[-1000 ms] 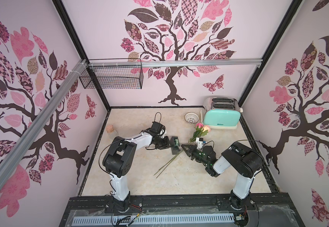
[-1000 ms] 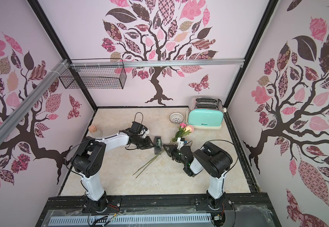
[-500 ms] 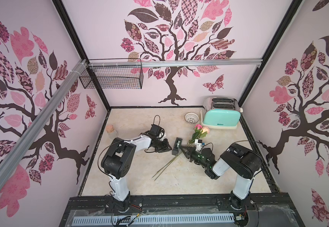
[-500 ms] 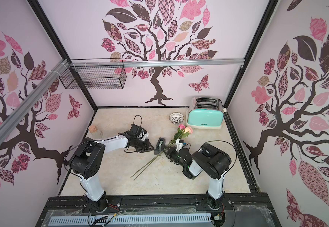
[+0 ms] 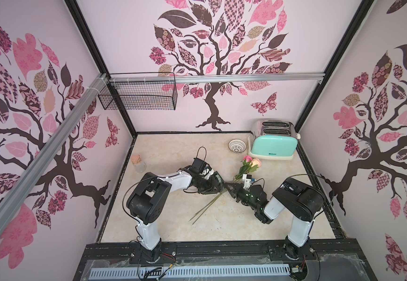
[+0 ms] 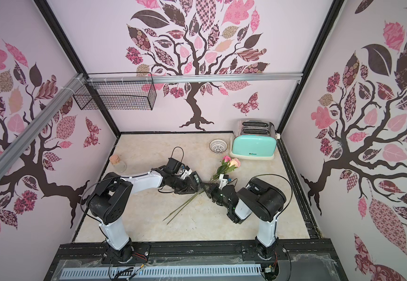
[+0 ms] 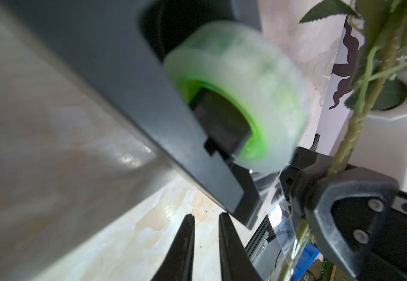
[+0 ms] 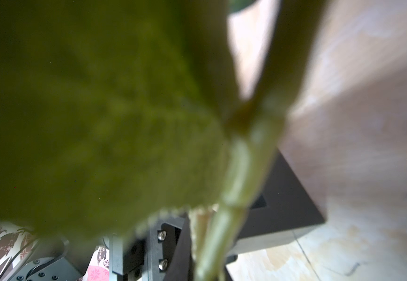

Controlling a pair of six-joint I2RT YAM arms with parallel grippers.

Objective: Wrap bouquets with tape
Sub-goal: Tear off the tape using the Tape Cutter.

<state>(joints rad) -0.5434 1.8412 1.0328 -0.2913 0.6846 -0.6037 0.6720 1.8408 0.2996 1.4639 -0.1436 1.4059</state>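
The bouquets (image 5: 252,161) (image 6: 231,162) are pink and peach roses lifted at an angle, with their long stems (image 5: 207,206) trailing down to the table. My right gripper (image 5: 230,188) (image 6: 208,188) (image 8: 204,262) is shut on the stems mid-length, also visible in the left wrist view (image 7: 329,174). The tape (image 7: 234,97) sits in its black dispenser (image 5: 218,180) (image 6: 195,180) right against the stems. A clear strip (image 7: 282,219) runs from the cutter to the stems. My left gripper (image 5: 215,188) (image 7: 206,215) is beside the dispenser, jaws narrowly open and empty.
A mint toaster (image 5: 273,143) and a white mesh bowl (image 5: 237,146) stand at the back right. A corked glass jar (image 5: 138,164) is at the back left by the wall. A wire basket (image 5: 139,97) hangs high on the back rail.
My left gripper has moved right, up against the dispenser, and its jaws have narrowed. The right gripper has barely shifted the bouquets.
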